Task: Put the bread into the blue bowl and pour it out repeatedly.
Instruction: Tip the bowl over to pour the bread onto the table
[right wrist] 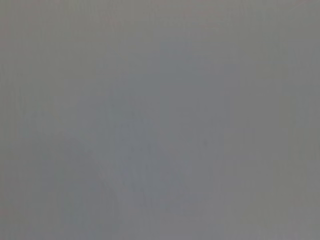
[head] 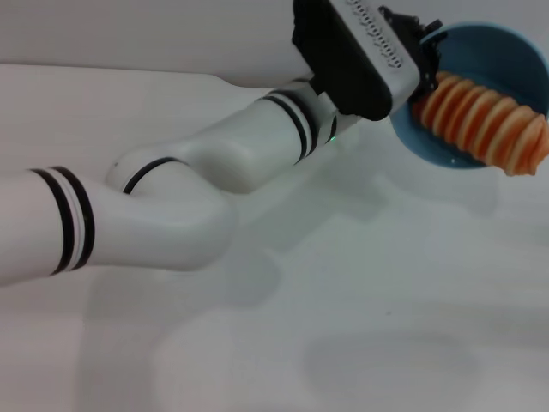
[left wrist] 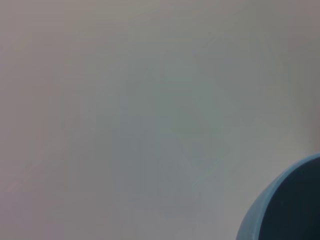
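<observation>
The left jaws grip the rim of the tilted blue bowl; the bread lies just beyond them, jutting over the bowl's lower edge above the desk.

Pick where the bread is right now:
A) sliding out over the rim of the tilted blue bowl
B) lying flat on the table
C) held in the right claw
A: in the head view the bread juts past the rim of the tipped blue bowl.
</observation>
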`<act>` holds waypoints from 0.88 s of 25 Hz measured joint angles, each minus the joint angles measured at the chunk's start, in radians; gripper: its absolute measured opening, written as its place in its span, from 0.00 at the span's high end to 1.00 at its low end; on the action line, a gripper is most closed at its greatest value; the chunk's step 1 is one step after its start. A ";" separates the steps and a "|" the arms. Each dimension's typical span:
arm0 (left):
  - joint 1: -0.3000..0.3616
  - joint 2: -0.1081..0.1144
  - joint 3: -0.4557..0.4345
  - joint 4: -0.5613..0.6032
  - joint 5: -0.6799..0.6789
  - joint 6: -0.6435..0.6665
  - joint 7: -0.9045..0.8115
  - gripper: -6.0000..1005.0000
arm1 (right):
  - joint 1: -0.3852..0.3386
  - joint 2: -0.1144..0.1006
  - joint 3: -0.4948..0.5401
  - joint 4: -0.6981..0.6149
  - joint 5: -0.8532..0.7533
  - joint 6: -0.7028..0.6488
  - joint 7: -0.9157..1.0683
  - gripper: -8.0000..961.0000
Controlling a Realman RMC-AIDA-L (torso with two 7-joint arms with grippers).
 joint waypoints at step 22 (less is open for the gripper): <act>0.014 0.000 -0.003 0.048 -0.013 -0.111 0.279 1.00 | 0.020 0.001 0.000 0.012 0.000 0.004 0.000 0.29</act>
